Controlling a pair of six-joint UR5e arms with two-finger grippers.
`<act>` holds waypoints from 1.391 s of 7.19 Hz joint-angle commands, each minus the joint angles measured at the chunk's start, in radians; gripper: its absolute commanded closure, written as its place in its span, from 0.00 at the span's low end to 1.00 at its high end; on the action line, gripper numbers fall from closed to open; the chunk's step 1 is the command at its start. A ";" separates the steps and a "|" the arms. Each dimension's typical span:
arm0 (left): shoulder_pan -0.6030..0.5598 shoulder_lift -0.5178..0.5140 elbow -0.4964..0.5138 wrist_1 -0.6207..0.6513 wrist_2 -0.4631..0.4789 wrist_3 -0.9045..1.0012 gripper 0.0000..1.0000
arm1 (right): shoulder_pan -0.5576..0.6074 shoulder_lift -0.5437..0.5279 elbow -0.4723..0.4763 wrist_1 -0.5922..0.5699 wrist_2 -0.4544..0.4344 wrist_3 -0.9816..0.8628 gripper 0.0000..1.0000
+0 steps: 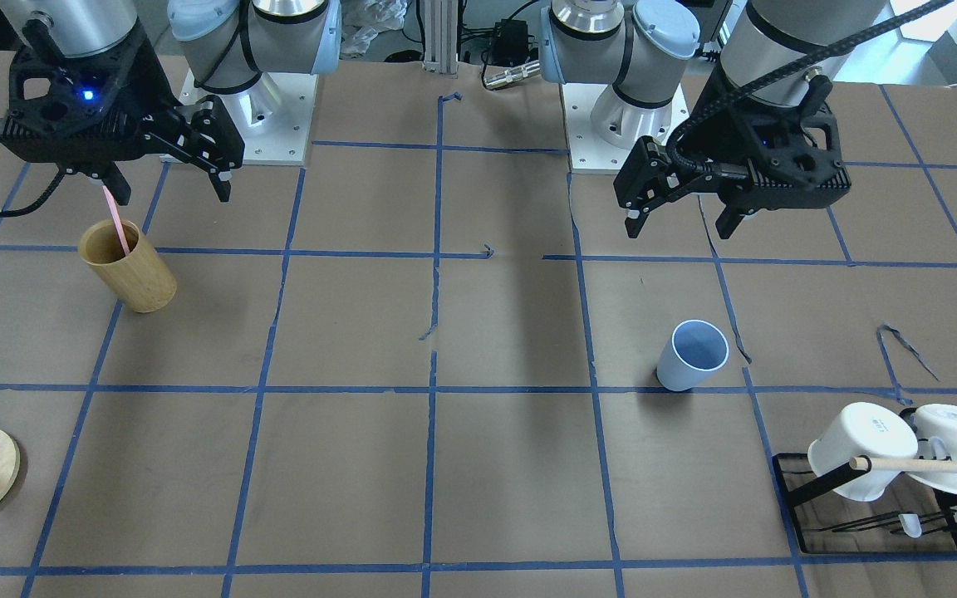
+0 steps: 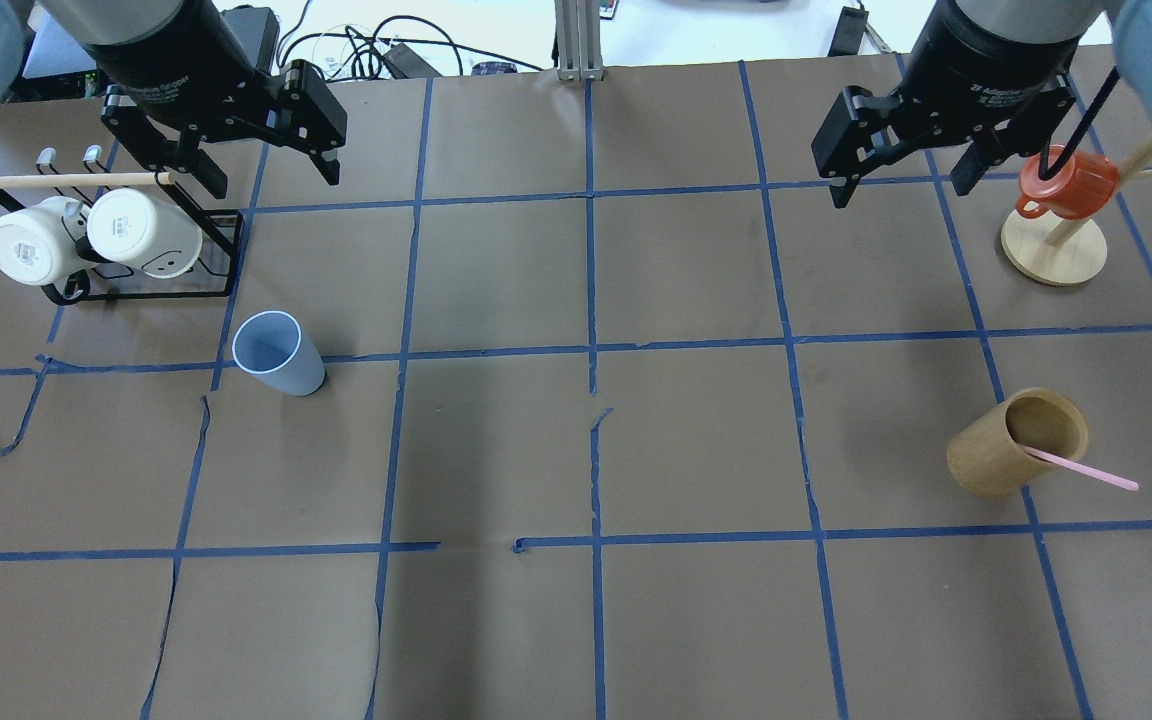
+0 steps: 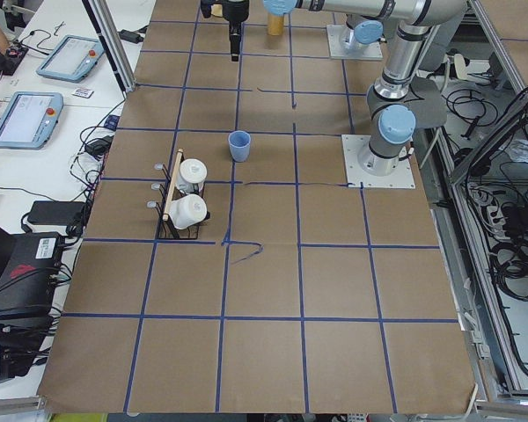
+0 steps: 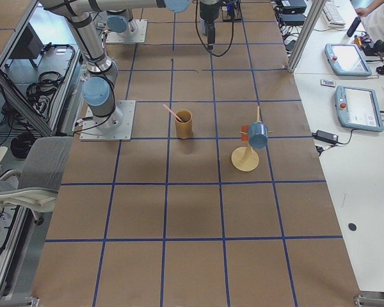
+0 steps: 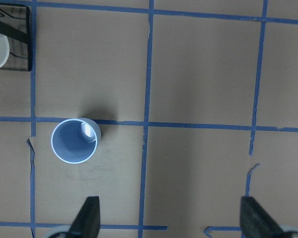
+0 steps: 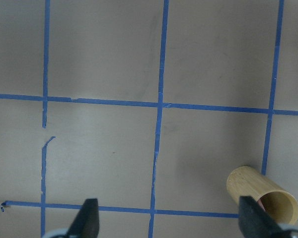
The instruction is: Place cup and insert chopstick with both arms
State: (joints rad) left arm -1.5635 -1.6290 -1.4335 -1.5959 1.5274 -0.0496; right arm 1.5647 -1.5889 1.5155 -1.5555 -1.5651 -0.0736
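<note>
Blue cup [image 2: 278, 355]: upright and free, near the mug rack [image 2: 156, 294], on its robot-ward side.
Pink chopstick [image 2: 1081, 468]: well apart from the rack, across the table, leaning in the bamboo cup [image 2: 1011, 445].
Left gripper [image 2: 271, 175]: spread wide, empty, raised well away from the rack.
Right gripper [image 2: 903, 185]: spread, empty, well apart from the rack.
Step in hand: probably taking the cup. It sits off-centre in the left wrist view, so centre it between the fingers before descending. Squeeze gently, as the smooth taper may slip.

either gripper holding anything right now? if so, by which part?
Nothing held: left gripper and right gripper are open and empty; the cup stands free, the chopstick leans in the bamboo cup.
</note>
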 commanded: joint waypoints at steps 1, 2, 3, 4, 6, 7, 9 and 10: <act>0.000 0.003 -0.005 -0.001 0.002 0.001 0.00 | -0.002 0.001 0.000 -0.002 0.000 0.009 0.00; 0.000 0.006 -0.005 -0.001 0.000 0.001 0.00 | -0.002 0.001 0.000 -0.003 0.000 0.014 0.00; 0.000 0.008 -0.005 -0.003 0.002 0.001 0.00 | -0.003 0.003 0.000 -0.002 -0.001 0.015 0.00; 0.000 0.008 -0.005 -0.003 0.004 0.001 0.00 | -0.020 0.003 0.006 0.005 0.000 0.015 0.00; 0.000 0.008 -0.007 0.005 0.054 0.001 0.00 | -0.108 -0.020 0.053 0.011 -0.004 -0.099 0.00; 0.002 0.009 -0.007 0.005 0.085 0.001 0.00 | -0.173 -0.035 0.101 0.018 -0.009 -0.124 0.00; 0.002 0.011 -0.042 0.007 0.086 0.001 0.00 | -0.222 -0.106 0.213 0.005 -0.076 -0.144 0.00; 0.003 0.005 -0.071 0.007 0.083 0.001 0.00 | -0.233 -0.123 0.244 0.005 -0.102 -0.155 0.00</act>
State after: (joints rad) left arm -1.5615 -1.6207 -1.4729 -1.5895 1.6105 -0.0491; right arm 1.3509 -1.6837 1.7083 -1.5477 -1.6371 -0.2142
